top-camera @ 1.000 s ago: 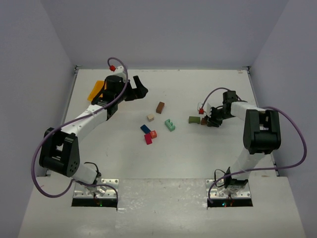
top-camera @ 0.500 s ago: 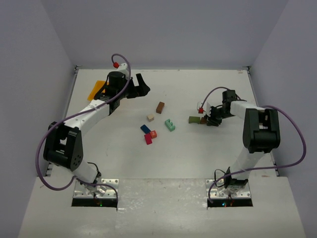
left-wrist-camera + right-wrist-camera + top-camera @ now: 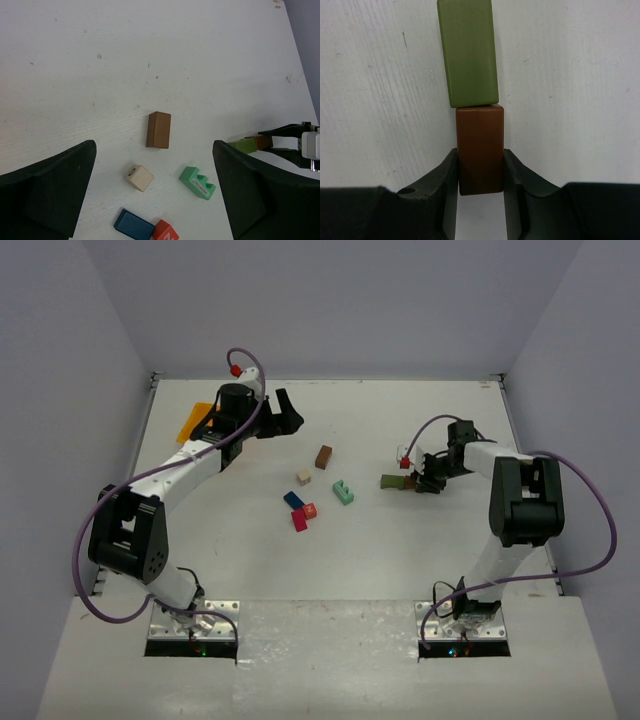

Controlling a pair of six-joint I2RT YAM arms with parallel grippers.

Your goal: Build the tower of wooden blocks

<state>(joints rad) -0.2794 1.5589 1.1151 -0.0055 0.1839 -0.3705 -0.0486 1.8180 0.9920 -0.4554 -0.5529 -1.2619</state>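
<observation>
The dark-brown rectangular wooden block [image 3: 480, 150], right of centre in the overhead view, is pinched by the right gripper [image 3: 480, 161]. Its far end touches an olive-green wooden slab [image 3: 468, 52]. A lighter brown wooden block [image 3: 159, 130], a tan wooden cube [image 3: 139, 177] and a green notched wooden block [image 3: 197, 182] lie mid-frame. The left gripper [image 3: 285, 412], upper left, is spread wide and holds nothing.

Olive block [image 3: 468, 52] flush against right pincer's [image 3: 480, 159] brown block [image 3: 480, 135]; table [image 3: 570, 75] open beside.

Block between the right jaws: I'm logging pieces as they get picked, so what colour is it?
Reddish brown. The block shows best in the right wrist view.
</observation>
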